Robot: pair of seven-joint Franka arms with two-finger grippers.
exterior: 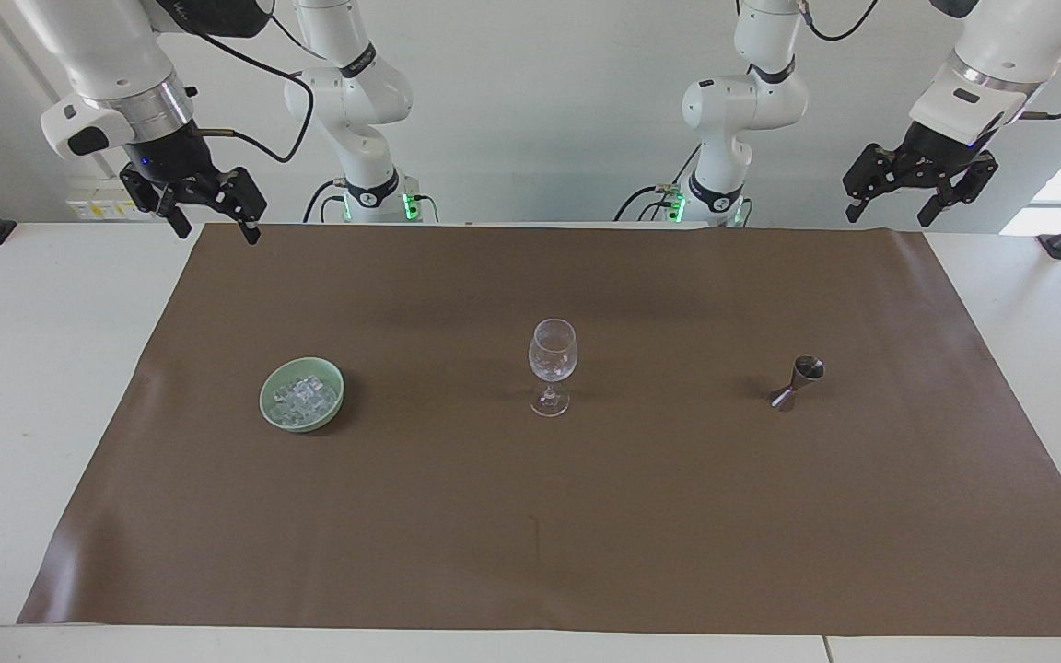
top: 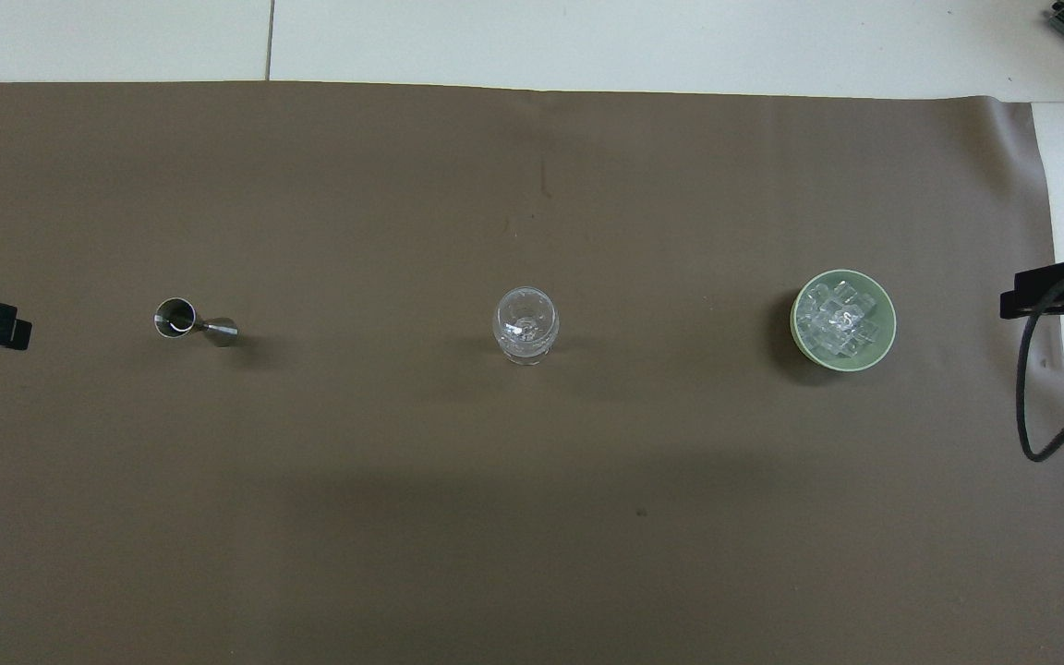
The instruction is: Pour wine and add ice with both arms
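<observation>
1. Steel jigger upright on the brown mat, toward the left arm's end; no liquid visible in it.
2. Clear ice cubes heaped in the pale green bowl, toward the right arm's end.
3. Stemmed wine glass upright between them, looks empty, hard to be sure.
4. Left gripper raised over the middle of the mat's jigger-side end, fingers spread, holding nothing.
5. Right gripper raised over the middle of the mat's bowl-side end, fingers apart, holding nothing.
</observation>
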